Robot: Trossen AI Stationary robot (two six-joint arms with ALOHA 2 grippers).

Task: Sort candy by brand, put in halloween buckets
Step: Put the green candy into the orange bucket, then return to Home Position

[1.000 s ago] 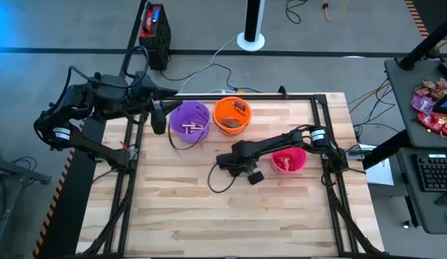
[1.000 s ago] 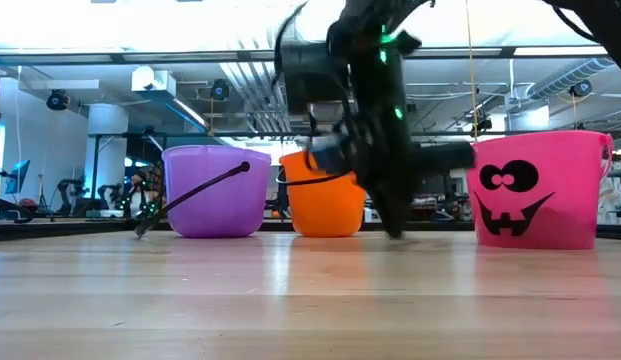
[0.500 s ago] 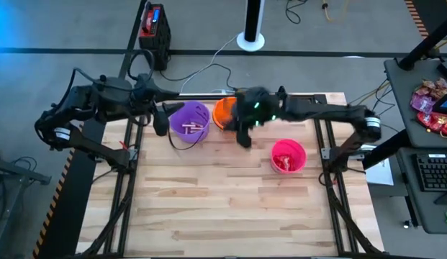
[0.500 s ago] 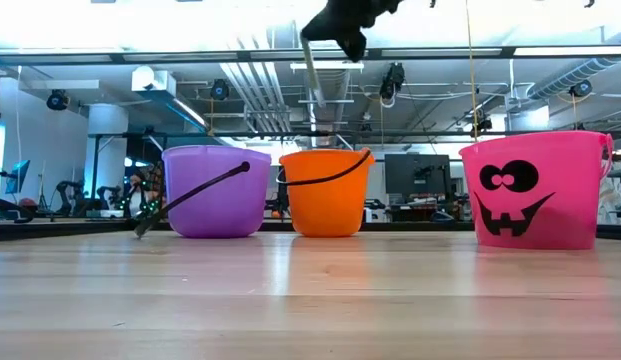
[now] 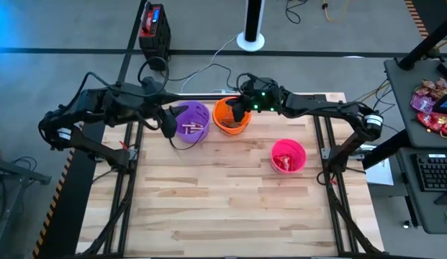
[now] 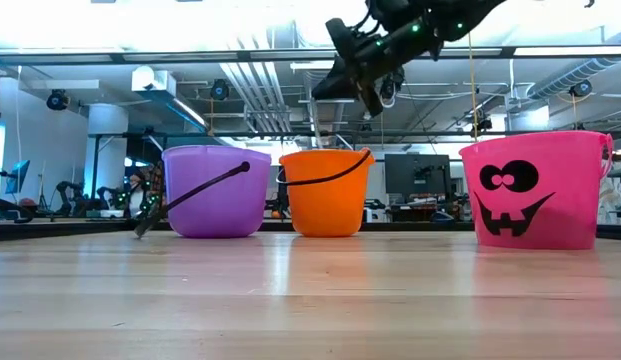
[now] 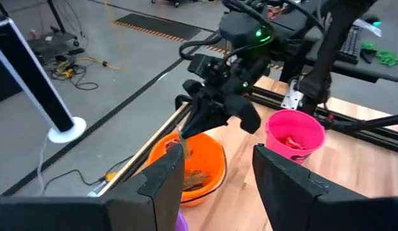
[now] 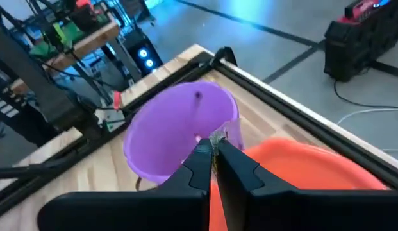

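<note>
1. Purple bucket (image 5: 190, 119): translucent violet, with a black handle.
2. Orange bucket (image 5: 231, 115): plain bright orange, black handle; brownish candy (image 7: 196, 174) inside.
3. Pink bucket (image 6: 535, 190): bright pink, printed with a black jack-o'-lantern face; red packets (image 5: 284, 164) inside.
4. Tabletop (image 5: 230, 208): pale wood planks, framed in black.
5. Right hand (image 8: 213, 153): black.

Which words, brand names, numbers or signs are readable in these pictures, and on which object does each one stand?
No text is readable in any view.
Pink bucket: a black printed face only, no letters.
Candy in the orange bucket: wrappers too small to read.
Black and red device: any label is too small to read.
</note>
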